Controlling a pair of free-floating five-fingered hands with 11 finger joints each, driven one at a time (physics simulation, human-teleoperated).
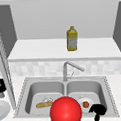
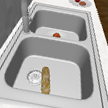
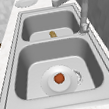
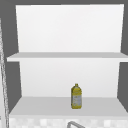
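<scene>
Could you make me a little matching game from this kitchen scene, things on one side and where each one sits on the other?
Things:
1. yellow bottle
2. bread stick
3. orange-red fruit
4. right hand

Places:
a. on a white plate in the right basin
b. at the sink's front right edge
c. on the lower shelf above the sink
d. beside the drain in the left basin

Pairs: 1-c, 2-d, 3-a, 4-b
</scene>
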